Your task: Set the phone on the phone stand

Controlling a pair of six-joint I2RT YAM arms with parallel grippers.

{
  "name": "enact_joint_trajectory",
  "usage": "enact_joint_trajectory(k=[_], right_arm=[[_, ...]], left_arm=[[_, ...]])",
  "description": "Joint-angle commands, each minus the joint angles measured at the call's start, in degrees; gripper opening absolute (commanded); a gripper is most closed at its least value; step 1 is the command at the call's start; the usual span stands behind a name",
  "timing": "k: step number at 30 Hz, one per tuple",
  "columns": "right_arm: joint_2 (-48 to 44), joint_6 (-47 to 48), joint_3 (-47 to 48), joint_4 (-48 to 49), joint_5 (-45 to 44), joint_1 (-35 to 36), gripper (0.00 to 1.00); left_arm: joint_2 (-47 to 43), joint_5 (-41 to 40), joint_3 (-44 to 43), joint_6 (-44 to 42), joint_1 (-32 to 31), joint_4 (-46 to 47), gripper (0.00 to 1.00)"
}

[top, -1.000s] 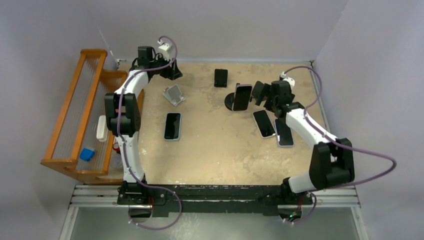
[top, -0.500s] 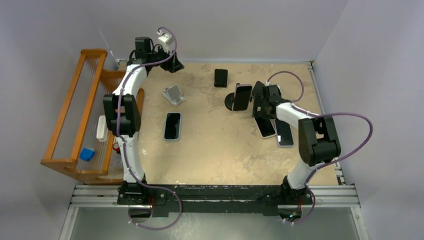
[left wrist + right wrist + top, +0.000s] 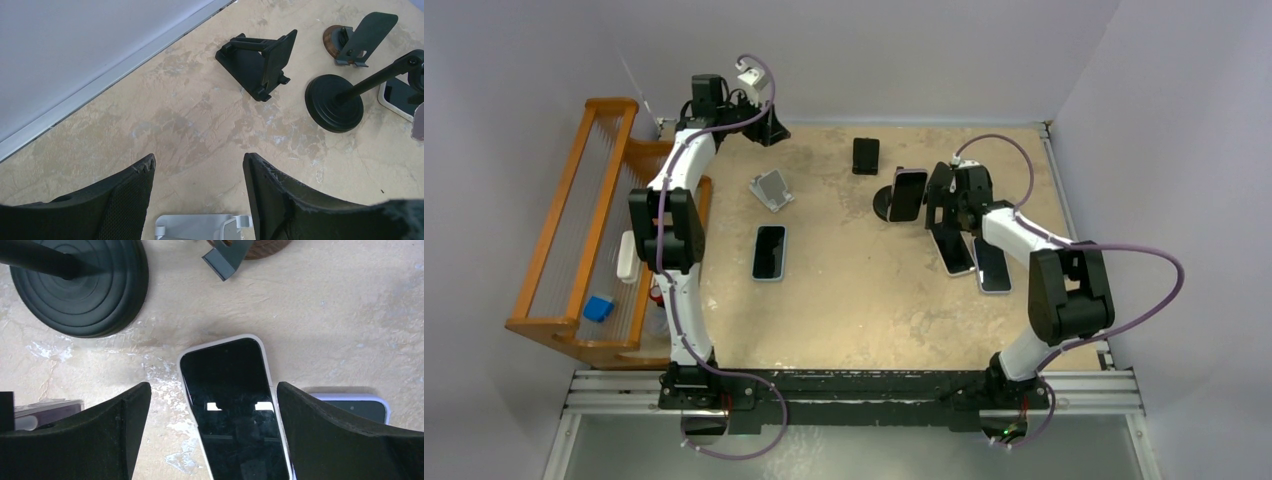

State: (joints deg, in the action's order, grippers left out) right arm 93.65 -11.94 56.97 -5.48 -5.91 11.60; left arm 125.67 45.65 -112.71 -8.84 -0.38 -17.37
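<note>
Compared with one second ago, we find the right arm lowered. The right gripper (image 3: 946,212) has come down beside the mounted phone (image 3: 909,193) on the round-base stand (image 3: 885,205) to a position above the white-cased phone (image 3: 235,410). Its jaws stand spread wide, one finger on each side of that phone. The phone lies flat, screen up, on the table (image 3: 864,290); we see no contact. A second phone (image 3: 361,409) lies just beside it. The left gripper (image 3: 769,130) has shifted toward the far wall. Its jaws stand apart and empty above the silver stand (image 3: 200,226). Any marking on the phones is too small for us to read.
</note>
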Motion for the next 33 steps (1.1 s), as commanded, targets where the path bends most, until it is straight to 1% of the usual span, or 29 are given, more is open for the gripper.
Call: enact_joint_trajectory(k=[1, 4, 8, 9, 18, 20, 25, 26, 30, 33], right_arm=[[-0.49, 1.65, -0.3, 0.78, 2.32, 0.04, 0.97], [1.43, 1.73, 0.34, -0.04, -2.44, 0.02, 0.97], [3.31, 1.73, 0.6, -0.53, -4.76, 0.91, 0.97], [3.56, 3.13, 0.6, -0.68, -5.16, 1.09, 0.97], [7.12, 3.62, 1.61, -2.5, -3.3, 1.24, 0.97], [7.99, 3.27, 2.1, -2.96, -3.67, 1.26, 0.95], [10.63, 2.06, 3.39, -5.74, -3.93, 1.24, 0.78], [10.83, 1.95, 3.53, -5.96, -3.91, 1.24, 0.76], [11.75, 1.94, 3.91, -6.84, -2.06, 1.29, 0.63], [12.91, 1.53, 4.51, -7.58, -1.58, 1.26, 0.49]], left_arm=[[-1.07, 1.72, -0.85, -1.58, 0.38, 1.04, 0.64], [-1.04, 1.69, -0.9, -1.55, 0.38, 1.07, 0.63], [-0.73, 1.9, -1.31, -1.6, 0.38, 0.92, 0.63], [-0.71, 1.94, -1.51, -1.58, 0.38, 0.79, 0.63], [-0.6, 2.13, -1.9, -2.02, 0.38, 0.34, 0.63], [-0.66, 1.93, -1.9, -2.12, 0.38, 0.31, 0.64], [-0.94, 1.77, -1.99, -2.44, 0.38, 0.23, 0.63], [-1.03, 1.77, -1.97, -2.48, 0.38, 0.23, 0.63], [-1.45, 2.22, -1.99, -2.16, 0.38, 0.33, 0.63], [-2.0, 3.51, -1.87, -1.34, 0.38, 1.12, 0.63]])
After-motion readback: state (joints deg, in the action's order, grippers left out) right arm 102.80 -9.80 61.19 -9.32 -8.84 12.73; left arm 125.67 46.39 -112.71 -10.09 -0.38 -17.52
